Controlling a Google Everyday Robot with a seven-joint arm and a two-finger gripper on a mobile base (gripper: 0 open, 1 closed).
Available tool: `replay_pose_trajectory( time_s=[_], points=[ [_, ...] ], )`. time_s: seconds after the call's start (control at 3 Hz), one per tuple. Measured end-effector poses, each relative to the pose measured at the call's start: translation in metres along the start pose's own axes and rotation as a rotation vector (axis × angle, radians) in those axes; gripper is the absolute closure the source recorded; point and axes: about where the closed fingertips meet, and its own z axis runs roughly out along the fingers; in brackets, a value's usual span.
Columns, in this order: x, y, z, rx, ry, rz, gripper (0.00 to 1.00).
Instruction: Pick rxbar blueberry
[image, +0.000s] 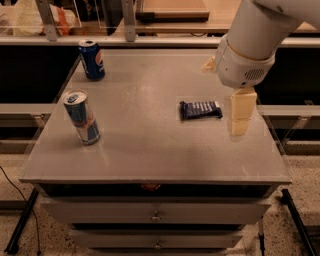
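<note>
The rxbar blueberry (201, 109), a flat dark navy bar with pale lettering lines, lies on the grey table top (150, 150), right of centre. My gripper (223, 99) hangs from the white arm at the upper right, just right of and above the bar, not touching it. One cream finger (241, 115) points down next to the bar's right end; the other (209, 64) shows behind the wrist. The gripper is open and empty.
A blue Pepsi can (92, 60) stands at the table's far left corner. A blue-silver Red Bull can (82, 117) stands at the left, nearer the front. Drawers (156, 216) sit under the table top. A counter with rails runs behind the table.
</note>
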Motion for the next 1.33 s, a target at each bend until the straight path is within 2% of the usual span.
replay_pose_trajectory(
  time_s=[0.67,1.0,1.33],
  points=[
    [0.002,0.001,0.000,0.020,-0.017,0.013,0.00],
    [0.006,-0.018,0.014,0.023,-0.057,0.018,0.00],
    [0.012,-0.036,0.034,-0.001,-0.116,0.041,0.00]
  ],
)
